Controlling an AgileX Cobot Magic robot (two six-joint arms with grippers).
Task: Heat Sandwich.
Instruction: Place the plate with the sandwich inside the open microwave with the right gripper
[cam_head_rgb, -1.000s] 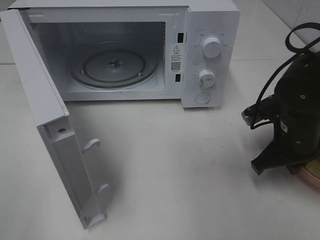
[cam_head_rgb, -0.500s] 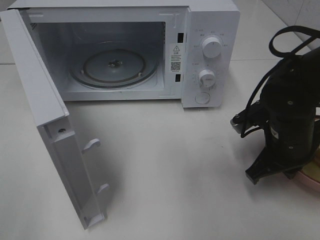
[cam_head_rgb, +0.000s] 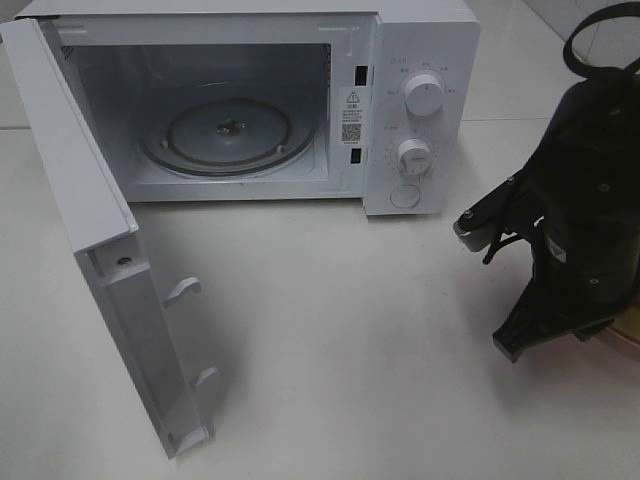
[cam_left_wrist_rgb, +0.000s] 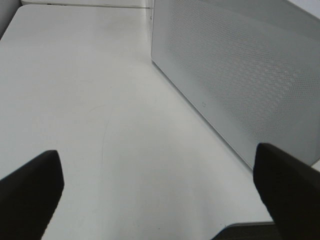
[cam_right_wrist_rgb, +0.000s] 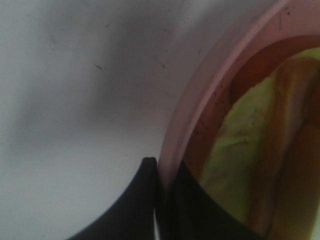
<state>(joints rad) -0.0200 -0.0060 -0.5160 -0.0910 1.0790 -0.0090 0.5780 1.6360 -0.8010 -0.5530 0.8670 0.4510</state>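
Observation:
The sandwich (cam_right_wrist_rgb: 250, 150) shows in the right wrist view as pale green and brown layers on the pink plate (cam_right_wrist_rgb: 200, 110). My right gripper (cam_right_wrist_rgb: 159, 165) is shut on that plate's rim, one finger on each side. In the high view my right gripper (cam_head_rgb: 575, 335) hangs at the far right under its black arm. Only a sliver of the plate (cam_head_rgb: 628, 338) shows there, and the sandwich is mostly hidden. My left gripper (cam_left_wrist_rgb: 160, 200) is open over bare table beside the microwave, and it is out of the high view.
The white microwave (cam_head_rgb: 420, 60) stands at the back with its door (cam_head_rgb: 90, 230) swung wide open toward the front left. Its glass turntable (cam_head_rgb: 228, 135) is bare. A perforated white microwave panel (cam_left_wrist_rgb: 240, 85) stands close beside my left gripper.
My right arm has shifted and tilted a little, its wrist rising, while staying shut on the plate rim. The microwave and its door have not moved.

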